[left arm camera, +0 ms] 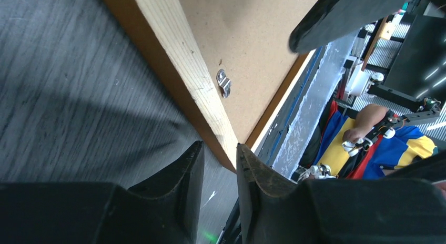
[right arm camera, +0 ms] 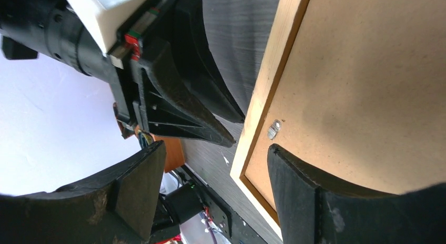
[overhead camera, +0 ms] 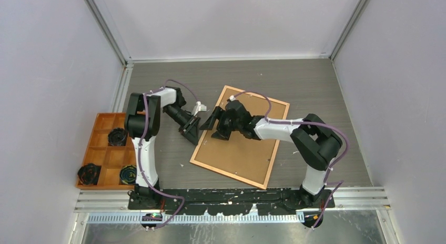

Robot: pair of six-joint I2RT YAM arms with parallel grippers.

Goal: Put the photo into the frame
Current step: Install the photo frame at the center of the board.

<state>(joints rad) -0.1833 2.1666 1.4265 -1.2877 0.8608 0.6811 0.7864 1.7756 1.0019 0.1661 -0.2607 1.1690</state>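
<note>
The frame (overhead camera: 247, 149) lies back-up in the middle of the table, its brown fibreboard (right arm camera: 368, 97) facing up inside pale wooden rails (left arm camera: 184, 60). A small metal clip (left arm camera: 224, 82) sits just inside the left rail. My left gripper (overhead camera: 192, 132) is low at the outer side of that rail, its jaws only narrowly apart with bare table in the gap (left arm camera: 220, 146). My right gripper (overhead camera: 216, 127) hangs open across the same rail (right arm camera: 215, 149), one finger over the fibreboard and one over the table. The photo is out of view.
An orange compartment tray (overhead camera: 105, 149) with black round items (overhead camera: 117, 136) stands at the left, beside the left arm. Grey walls close in the table on three sides. The arms' black mounting rail (overhead camera: 231, 199) runs along the near edge.
</note>
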